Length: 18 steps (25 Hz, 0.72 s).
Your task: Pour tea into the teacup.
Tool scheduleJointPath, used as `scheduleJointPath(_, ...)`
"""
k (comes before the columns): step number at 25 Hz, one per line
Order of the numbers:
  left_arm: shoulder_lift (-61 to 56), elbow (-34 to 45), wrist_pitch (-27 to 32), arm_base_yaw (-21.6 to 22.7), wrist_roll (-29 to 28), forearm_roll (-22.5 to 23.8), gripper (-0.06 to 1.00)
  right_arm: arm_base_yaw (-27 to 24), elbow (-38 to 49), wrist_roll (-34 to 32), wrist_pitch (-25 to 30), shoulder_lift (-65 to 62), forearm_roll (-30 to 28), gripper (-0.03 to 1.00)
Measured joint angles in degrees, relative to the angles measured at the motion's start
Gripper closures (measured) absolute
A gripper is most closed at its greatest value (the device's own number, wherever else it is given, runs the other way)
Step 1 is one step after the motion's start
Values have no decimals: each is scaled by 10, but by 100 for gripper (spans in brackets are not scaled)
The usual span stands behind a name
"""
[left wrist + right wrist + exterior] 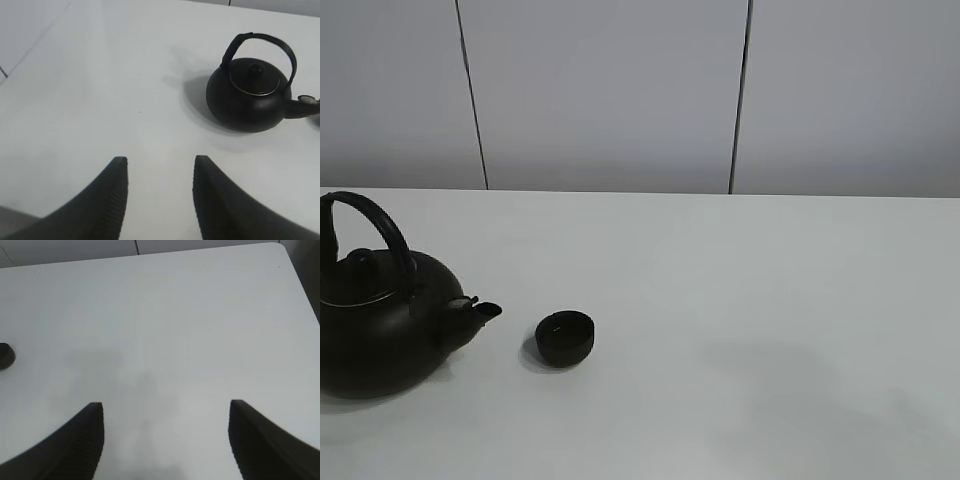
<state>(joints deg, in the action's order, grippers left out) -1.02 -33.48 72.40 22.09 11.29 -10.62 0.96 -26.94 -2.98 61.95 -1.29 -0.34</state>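
Observation:
A small matte black teacup [565,337] stands on the white table, just right of the spout of a big black round kettle [380,315] with an arched handle. The kettle also shows in the left wrist view [250,92], upright with its lid on. The teacup's edge shows in the right wrist view [6,356]. No tea stream is in view. My left gripper [160,165] is open and empty, well short of the kettle. My right gripper [167,407] is open wide and empty over bare table, far from the cup. Neither gripper shows in the exterior high view.
The white table [740,300] runs to a grey panelled wall [620,90] at the back. The table's corner and edge show in the right wrist view [287,255].

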Motion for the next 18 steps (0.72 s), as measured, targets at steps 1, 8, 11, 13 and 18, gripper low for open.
scheduleJointPath(1,0,11,-8,0,0,0,63,0,0,0,0,0,0,48)
scheduleJointPath(8,0,45,-47,0,11,31,63,0,0,0,0,0,0,48)
scheduleJointPath(11,0,55,-64,-8,8,33,63,0,0,0,0,0,0,48)
scheduleJointPath(13,0,56,-66,-22,3,36,63,0,0,0,0,0,0,48)
scheduleJointPath(18,0,56,-68,-104,0,37,63,0,0,0,0,0,0,48)
